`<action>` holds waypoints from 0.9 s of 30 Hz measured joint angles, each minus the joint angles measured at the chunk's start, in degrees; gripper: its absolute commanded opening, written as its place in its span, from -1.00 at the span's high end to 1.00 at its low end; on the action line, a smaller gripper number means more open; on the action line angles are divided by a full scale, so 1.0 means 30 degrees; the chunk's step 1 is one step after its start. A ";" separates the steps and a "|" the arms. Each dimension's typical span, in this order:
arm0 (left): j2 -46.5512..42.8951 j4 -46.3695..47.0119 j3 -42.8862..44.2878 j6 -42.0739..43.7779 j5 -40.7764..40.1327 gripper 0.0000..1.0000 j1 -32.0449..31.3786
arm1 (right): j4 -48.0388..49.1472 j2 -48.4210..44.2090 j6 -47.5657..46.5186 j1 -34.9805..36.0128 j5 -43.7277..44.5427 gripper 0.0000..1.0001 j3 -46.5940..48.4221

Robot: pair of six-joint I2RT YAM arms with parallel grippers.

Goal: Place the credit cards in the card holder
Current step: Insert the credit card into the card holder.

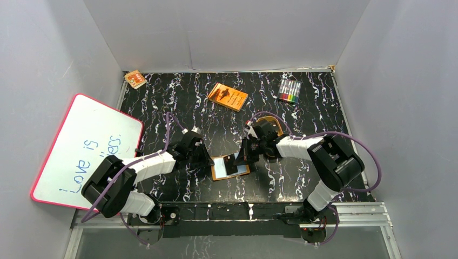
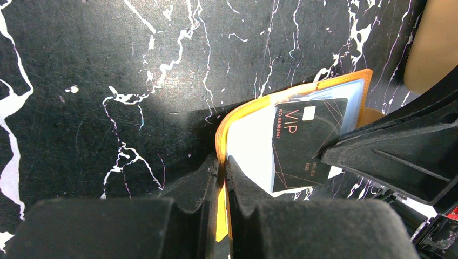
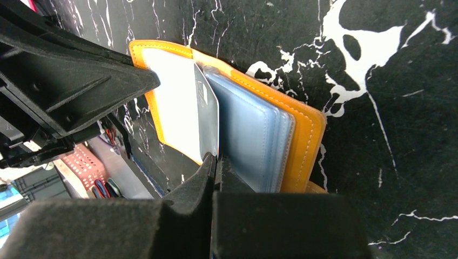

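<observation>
L pincer [image 2: 221, 164] tight on card holder [image 2: 237, 116], R pincer [image 3: 217, 162] on credit card [image 2: 302, 145]

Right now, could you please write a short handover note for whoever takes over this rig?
Left gripper: jaws shut on the orange edge of the card holder, keeping it spread open.
Right gripper: jaws shut on a black credit card, held against the holder's blue-grey inside.
Done: the holder is open and one card is at it.
Left: seat this card in a pocket; I cannot tell whether it has entered one. No other card is in view.
</observation>
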 measured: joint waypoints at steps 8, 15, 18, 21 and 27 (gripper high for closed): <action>0.0000 -0.0007 0.0000 -0.0008 -0.0002 0.91 0.0000 | 0.0239 0.0147 0.0337 -0.0015 -0.0048 1.00 -0.0007; 0.0000 -0.0029 0.0000 -0.0065 -0.0113 0.93 0.0000 | 0.0195 0.0135 0.0438 -0.0098 0.0197 1.00 -0.0111; 0.0000 -0.0029 0.0000 -0.0066 -0.0141 0.93 0.0000 | 0.0188 0.0065 0.0474 -0.0132 0.0390 1.00 -0.0286; 0.0000 -0.0036 0.0000 -0.0066 -0.0155 0.94 0.0000 | 0.0180 -0.0139 0.0488 -0.0146 0.0515 1.00 -0.0410; 0.0000 -0.0029 0.0000 -0.0074 -0.0162 0.94 0.0000 | 0.0174 -0.0290 0.0487 -0.0205 0.0562 1.00 -0.0532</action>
